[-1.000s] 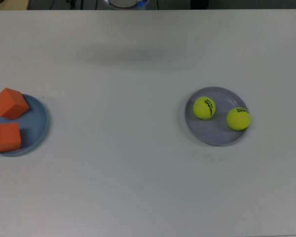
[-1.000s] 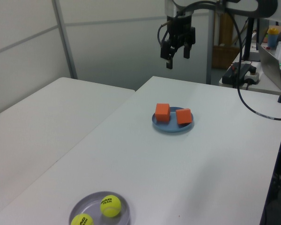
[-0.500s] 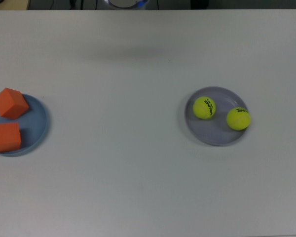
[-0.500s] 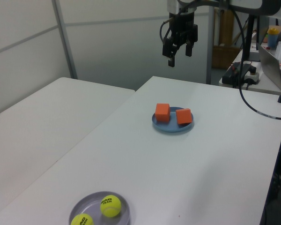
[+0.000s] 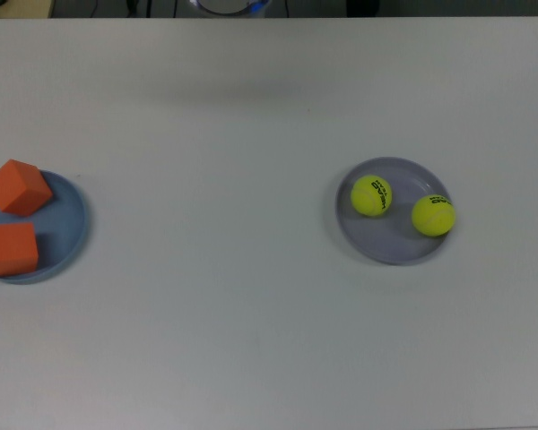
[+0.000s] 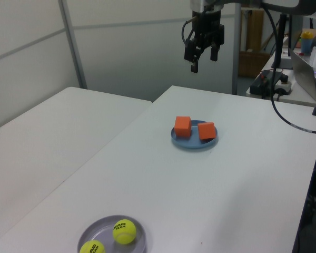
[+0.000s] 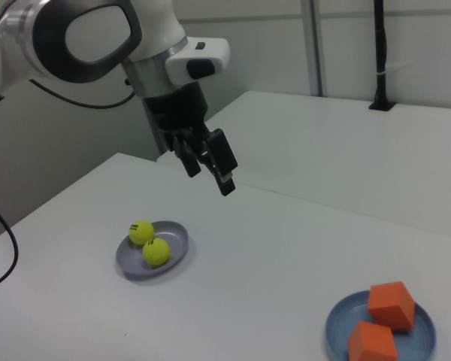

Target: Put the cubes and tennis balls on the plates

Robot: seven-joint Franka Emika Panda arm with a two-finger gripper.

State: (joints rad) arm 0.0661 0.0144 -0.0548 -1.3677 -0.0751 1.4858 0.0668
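In the left view, the lavender plate [image 6: 112,236] sits at the near edge of the picture with both balls [image 6: 124,231] on it; one ball reads "HEAD TEAM". A wide bare table [image 6: 163,179] lies between it and the blue plate [image 6: 194,141], which carries both cubes [image 6: 183,126]. Farthest, the gripper [image 6: 203,53] hangs open and empty, slightly higher than a second ago.
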